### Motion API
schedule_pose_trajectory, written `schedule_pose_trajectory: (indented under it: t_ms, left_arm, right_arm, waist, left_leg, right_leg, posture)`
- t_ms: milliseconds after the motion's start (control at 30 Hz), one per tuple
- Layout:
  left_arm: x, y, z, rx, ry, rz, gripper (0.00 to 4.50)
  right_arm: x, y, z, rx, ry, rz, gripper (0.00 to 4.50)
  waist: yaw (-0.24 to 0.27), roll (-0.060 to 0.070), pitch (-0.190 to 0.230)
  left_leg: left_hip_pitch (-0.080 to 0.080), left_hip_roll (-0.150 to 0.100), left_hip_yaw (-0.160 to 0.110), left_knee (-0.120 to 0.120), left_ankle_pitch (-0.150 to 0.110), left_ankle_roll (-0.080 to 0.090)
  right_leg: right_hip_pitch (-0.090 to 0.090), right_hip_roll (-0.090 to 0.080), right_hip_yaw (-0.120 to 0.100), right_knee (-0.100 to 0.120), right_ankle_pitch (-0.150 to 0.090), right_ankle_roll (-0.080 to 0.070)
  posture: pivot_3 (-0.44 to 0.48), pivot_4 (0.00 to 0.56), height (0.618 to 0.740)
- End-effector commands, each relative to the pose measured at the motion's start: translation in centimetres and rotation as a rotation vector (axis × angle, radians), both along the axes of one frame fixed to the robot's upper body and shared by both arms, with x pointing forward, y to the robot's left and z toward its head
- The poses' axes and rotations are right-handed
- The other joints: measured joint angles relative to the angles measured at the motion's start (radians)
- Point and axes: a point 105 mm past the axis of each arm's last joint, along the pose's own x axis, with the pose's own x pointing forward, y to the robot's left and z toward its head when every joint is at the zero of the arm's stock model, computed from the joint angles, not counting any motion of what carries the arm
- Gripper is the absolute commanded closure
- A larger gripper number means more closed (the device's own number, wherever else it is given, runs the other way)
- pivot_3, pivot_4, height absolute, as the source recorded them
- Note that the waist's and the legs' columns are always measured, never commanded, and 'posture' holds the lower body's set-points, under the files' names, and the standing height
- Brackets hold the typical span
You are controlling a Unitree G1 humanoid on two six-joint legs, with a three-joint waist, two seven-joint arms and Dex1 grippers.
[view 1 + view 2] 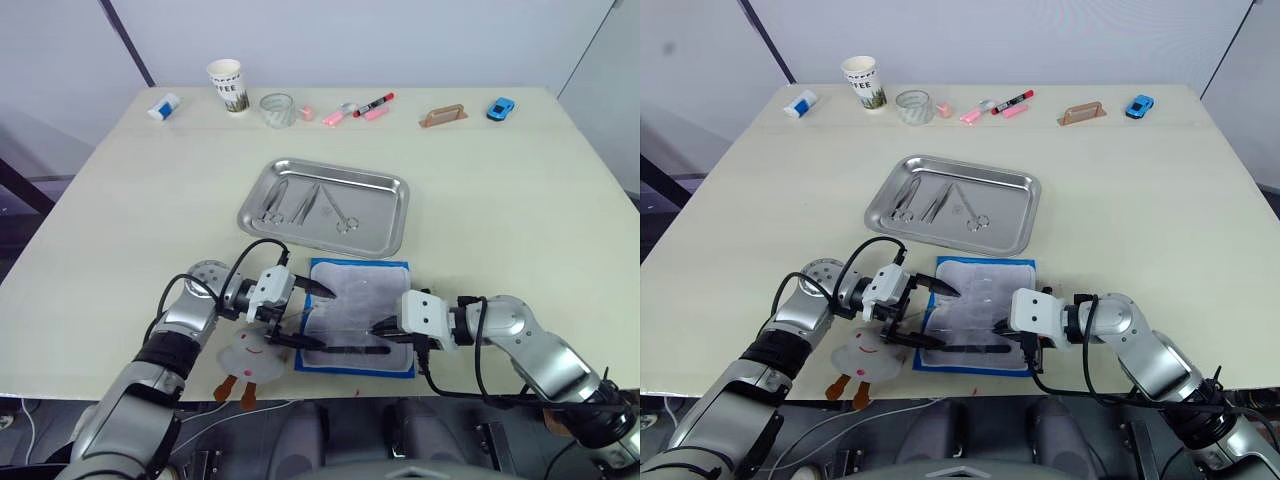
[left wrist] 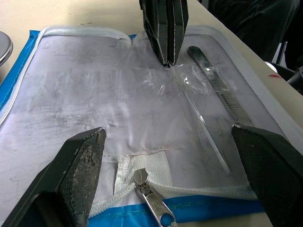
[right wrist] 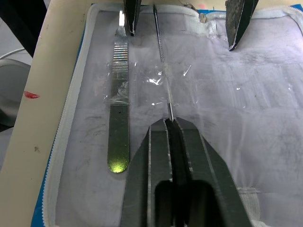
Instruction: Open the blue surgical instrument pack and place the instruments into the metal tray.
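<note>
Right gripper (image 3: 171, 124) pinching thin probe (image 3: 161, 52)

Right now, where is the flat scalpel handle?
The scalpel handle lies on the open blue surgical instrument pack, along its near edge, beside a thin probe and just off the right gripper.

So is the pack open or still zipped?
Open. The pack lies spread flat below the tray, its grey-white lining up and the zipper undone; two slim instruments still rest on the lining.
</note>
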Motion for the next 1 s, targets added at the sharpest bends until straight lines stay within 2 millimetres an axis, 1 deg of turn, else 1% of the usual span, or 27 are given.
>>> schedule_pose_trajectory:
  t_ms: [33,233,467,633,1000]
  left_arm:
    - [-1.1,0.8,-1.7,0.080,0.080,-0.025,0.00]
    - [-1.1,0.9,-1.7,0.083,0.080,-0.026,0.00]
    - [-1.1,0.7,-1.8,0.081,0.082,-0.032,0.00]
    - [-1.1,0.7,-2.1,0.082,0.085,-0.032,0.00]
    - [-1.2,0.6,-2.3,0.079,0.089,-0.030,0.00]
  right_arm:
    - [0.1,-0.8,0.1,-0.027,-0.001,-0.019,4.44]
    - [0.0,-1.1,0.9,-0.029,-0.035,-0.017,4.44]
    - [-0.5,-2.3,1.4,-0.069,-0.049,-0.048,4.44]
    - [-0.7,-2.8,2.1,-0.088,-0.042,-0.061,4.44]
    - [-0.9,-3.3,3.7,-0.115,-0.046,-0.045,4.44]
  waist:
    - [0.000,0.000,0.000]
    - [0.001,0.000,0.000]
    - [0.001,0.000,0.000]
    - [0.001,0.000,0.000]
    - [0.002,0.000,0.000]
  left_leg:
    - [0.000,0.000,0.000,0.000,0.000,0.000]
    - [0.000,0.000,0.000,0.000,0.000,0.000]
    - [0.000,0.000,0.000,0.000,0.000,0.000]
    - [0.000,0.000,0.000,0.000,0.000,0.000]
    - [0.000,0.000,0.000,0.001,0.000,0.000]
  right_leg:
    - [0.000,0.000,0.000,0.000,0.000,0.000]
    - [0.000,0.000,0.000,0.000,0.000,0.000]
    - [0.000,0.000,0.000,0.000,0.000,0.000]
    - [0.000,0.000,0.000,0.000,0.000,0.000]
    - [0.000,-0.001,0.000,0.000,0.000,0.000]
  posture:
    - [0.000,0.150,0.728]
    - [0.000,0.150,0.728]
    - [0.000,0.150,0.728]
    - [0.000,0.150,0.728]
    - [0.000,0.150,0.728]
